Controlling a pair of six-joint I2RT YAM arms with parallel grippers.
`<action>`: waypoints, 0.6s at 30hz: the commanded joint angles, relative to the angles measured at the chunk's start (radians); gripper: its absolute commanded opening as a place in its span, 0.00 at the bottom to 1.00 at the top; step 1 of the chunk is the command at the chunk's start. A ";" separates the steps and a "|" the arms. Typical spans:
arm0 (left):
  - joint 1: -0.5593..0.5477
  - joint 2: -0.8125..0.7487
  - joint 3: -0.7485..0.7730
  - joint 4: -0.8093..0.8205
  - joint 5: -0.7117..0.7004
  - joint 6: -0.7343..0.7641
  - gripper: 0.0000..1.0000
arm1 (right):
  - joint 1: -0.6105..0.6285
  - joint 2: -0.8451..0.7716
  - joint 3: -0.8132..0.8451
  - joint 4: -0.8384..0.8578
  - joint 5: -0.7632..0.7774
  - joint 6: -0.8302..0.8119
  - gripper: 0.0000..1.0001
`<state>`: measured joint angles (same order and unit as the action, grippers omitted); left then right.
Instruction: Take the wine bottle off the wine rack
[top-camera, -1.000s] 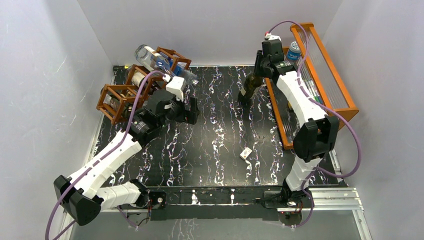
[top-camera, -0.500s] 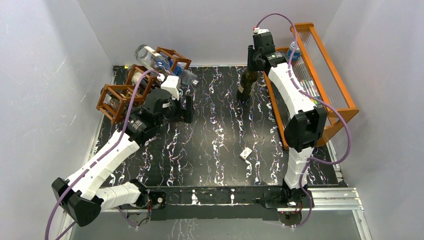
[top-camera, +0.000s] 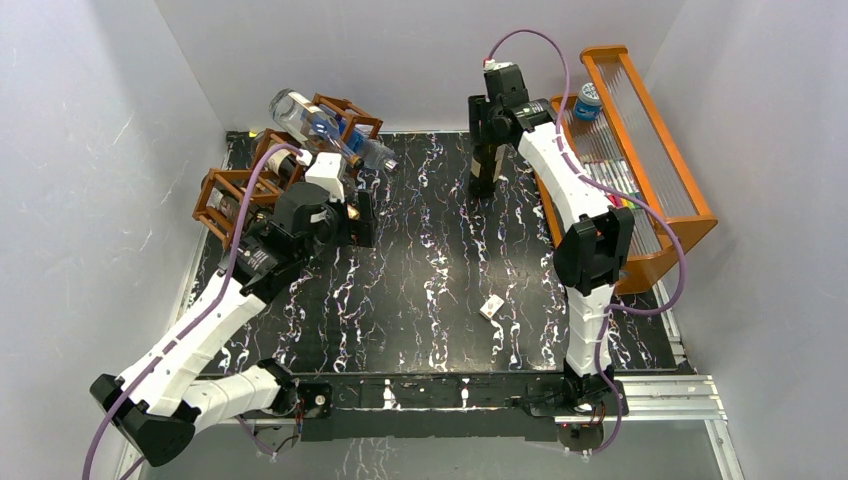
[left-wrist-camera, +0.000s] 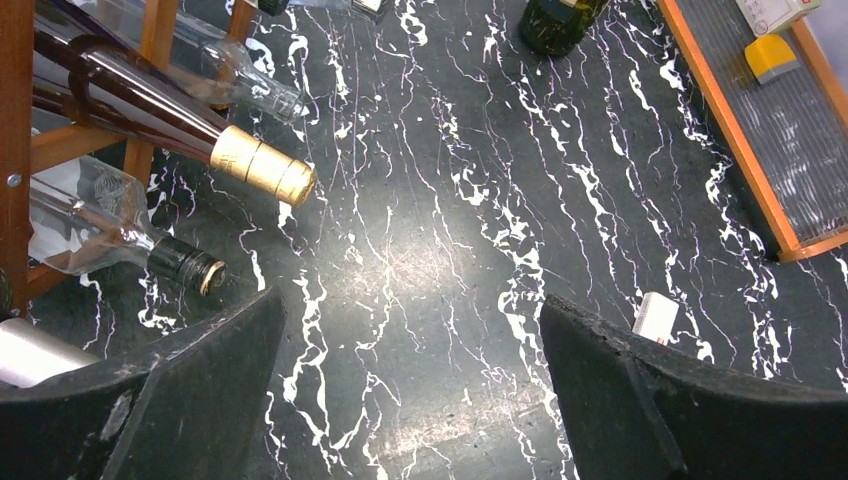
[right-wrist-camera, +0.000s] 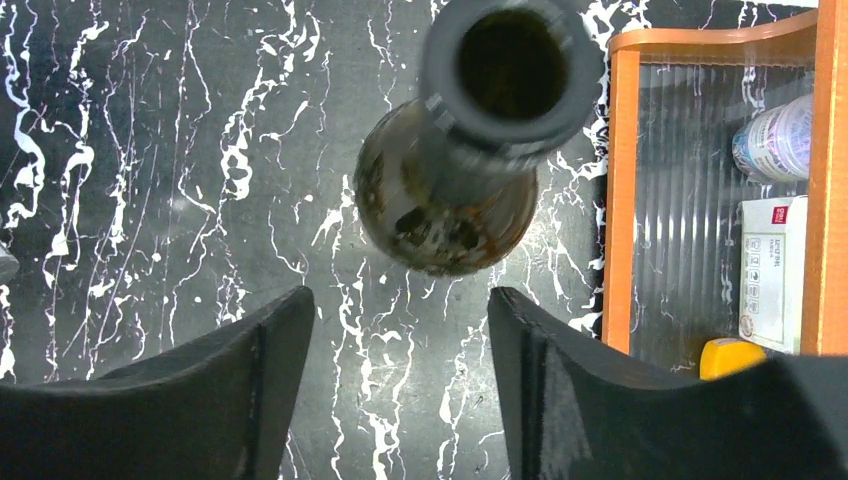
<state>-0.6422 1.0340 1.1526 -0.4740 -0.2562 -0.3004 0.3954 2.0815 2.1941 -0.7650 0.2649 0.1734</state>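
A dark wine bottle (top-camera: 483, 178) stands upright on the black marble table, off the wine rack (top-camera: 222, 196). My right gripper (top-camera: 484, 140) hovers over its neck, open. In the right wrist view the bottle (right-wrist-camera: 445, 215) and its open mouth lie just beyond my spread gripper (right-wrist-camera: 400, 310), not between the fingers. My left gripper (top-camera: 358, 222) is open in front of the rack (left-wrist-camera: 20, 120). A dark red bottle with a gold foil cap (left-wrist-camera: 262, 166) and a clear bottle with a black cap (left-wrist-camera: 186, 263) poke out of the rack, left of my left gripper (left-wrist-camera: 410, 310).
A clear bottle with a blue label (top-camera: 322, 126) lies on top of the rack. An orange shelf (top-camera: 690, 215) with small items stands along the right side, close to the upright bottle. A small white box (top-camera: 491, 307) lies mid-table.
My right gripper carried the dark bottle left, away from the orange shelf, then opened and let go of its neck. My left gripper moved up closer to the rack.
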 joint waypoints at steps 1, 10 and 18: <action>0.007 -0.022 0.024 -0.049 -0.024 -0.029 0.98 | 0.004 -0.012 0.069 -0.001 -0.002 -0.020 0.77; 0.010 -0.017 0.050 -0.098 -0.041 -0.040 0.98 | 0.025 -0.105 -0.007 -0.016 -0.040 -0.020 0.85; 0.058 0.040 0.110 -0.179 -0.030 -0.008 0.98 | 0.032 -0.249 -0.168 0.008 -0.195 0.020 0.88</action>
<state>-0.6205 1.0538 1.2049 -0.5884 -0.2810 -0.3332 0.4213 1.9560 2.0754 -0.7971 0.1627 0.1665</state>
